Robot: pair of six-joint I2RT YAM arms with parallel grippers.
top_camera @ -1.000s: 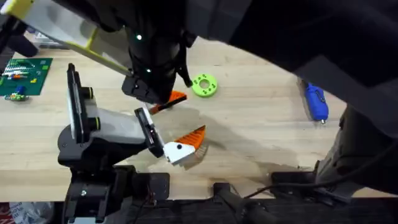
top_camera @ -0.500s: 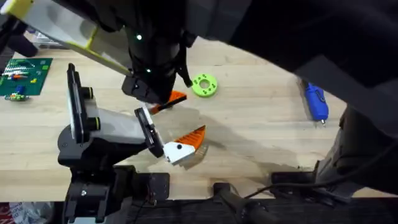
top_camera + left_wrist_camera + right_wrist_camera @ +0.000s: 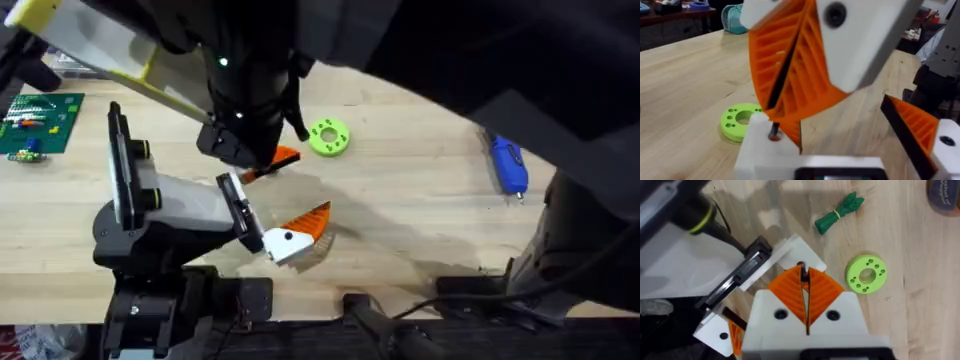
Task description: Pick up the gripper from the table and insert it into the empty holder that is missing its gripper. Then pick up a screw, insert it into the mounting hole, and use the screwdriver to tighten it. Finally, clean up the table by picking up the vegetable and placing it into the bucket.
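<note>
screw (image 3: 802,282) is pinched between the right gripper's (image 3: 805,292) fingers, at the mounting hole. left gripper (image 3: 790,95) fingers wide open; they hold nothing.

Black arm (image 3: 250,90) with green indicator light; white end effector (image 3: 805,311), 2 orange ribbed pads (image 3: 822,292)
</note>
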